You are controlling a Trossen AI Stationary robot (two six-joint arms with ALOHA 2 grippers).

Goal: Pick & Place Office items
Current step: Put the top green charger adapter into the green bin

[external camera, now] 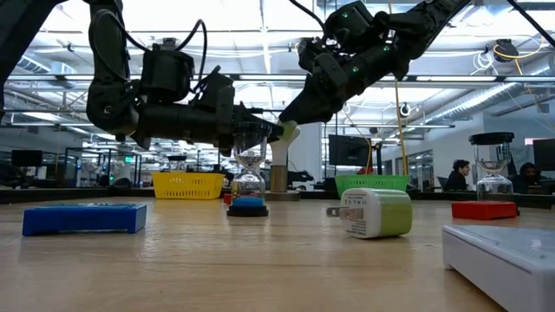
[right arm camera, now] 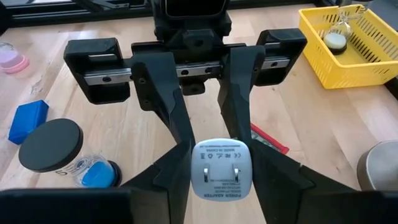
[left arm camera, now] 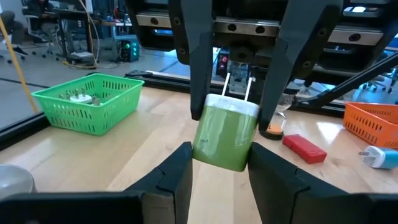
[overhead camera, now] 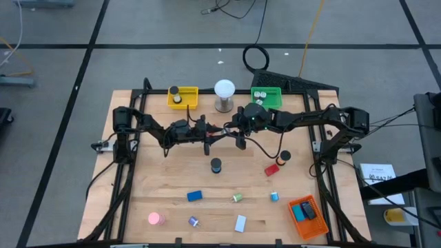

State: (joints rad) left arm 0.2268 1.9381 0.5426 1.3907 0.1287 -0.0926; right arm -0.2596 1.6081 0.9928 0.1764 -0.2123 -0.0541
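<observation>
Holding, item one: a green and white plug adapter [left arm camera: 227, 134], gripped mid-air above the table's middle by both grippers at once. My left gripper [left arm camera: 219, 168] pinches the green body; my right gripper [right arm camera: 214, 168] has its jaws around the white pronged end and looks to be narrowing on it. I read this as a hand-over, the adapter passed across so the right arm can carry it to a tray on its own side.

Item two, below and near: a sand timer [overhead camera: 216, 166] with a black cap, black base and blue sand, upright on the table.

Item three, beyond: a red block [overhead camera: 271, 169], a blue block [overhead camera: 194, 196], a pink disc [overhead camera: 156, 219], loose.

Item four, far edge: yellow tray [overhead camera: 191, 102], green tray [overhead camera: 273, 100], both part filled.
</observation>
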